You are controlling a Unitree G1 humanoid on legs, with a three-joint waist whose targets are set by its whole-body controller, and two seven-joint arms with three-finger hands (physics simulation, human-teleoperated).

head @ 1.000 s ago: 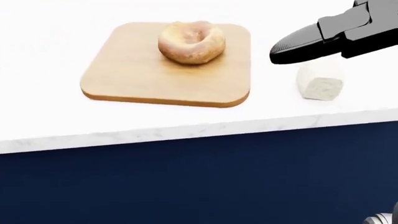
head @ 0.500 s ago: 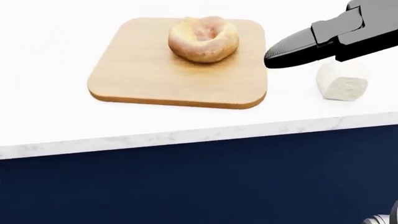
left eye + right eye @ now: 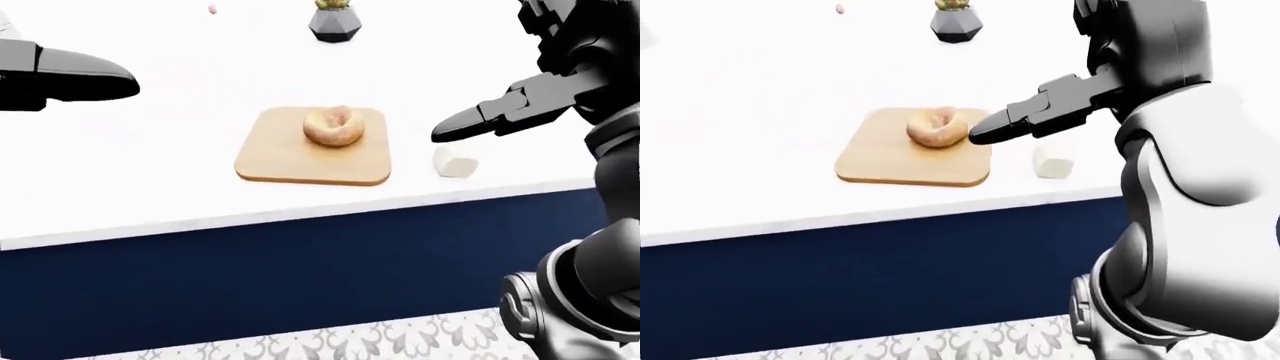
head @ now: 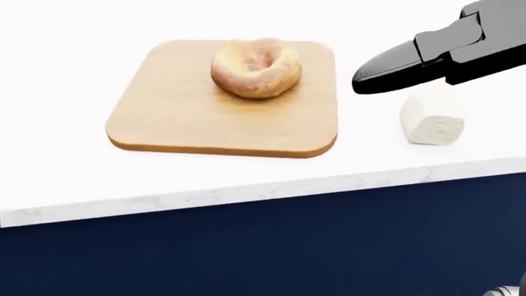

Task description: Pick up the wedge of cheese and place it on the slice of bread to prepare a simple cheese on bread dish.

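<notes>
A white marble-look counter (image 4: 246, 191) with a dark navy base (image 3: 300, 277) runs across the room, above a patterned tile floor (image 3: 330, 345). On it lies a rounded wooden cutting board (image 4: 180, 123), and near the board's upper edge in the head view sits the bread (image 4: 256, 68), a pale ring-shaped piece with a hole in its middle. The wedge of cheese (image 4: 432, 121) is a small white chunk resting on the bare counter to the right of the board, close to the counter's near edge and clear of the board. The robot's right hand (image 4: 402, 69) reaches in from the right, one black finger stretched out and pointing left; it hovers well above the counter, far from the cheese, with nothing in its grasp, and it looks unclenched. The left hand (image 3: 70, 77) shows at the left edge of the left-eye view, well away from the board; whether it is released or clenched cannot be told. At the top of that view stands a dark faceted pot (image 3: 336, 24).
</notes>
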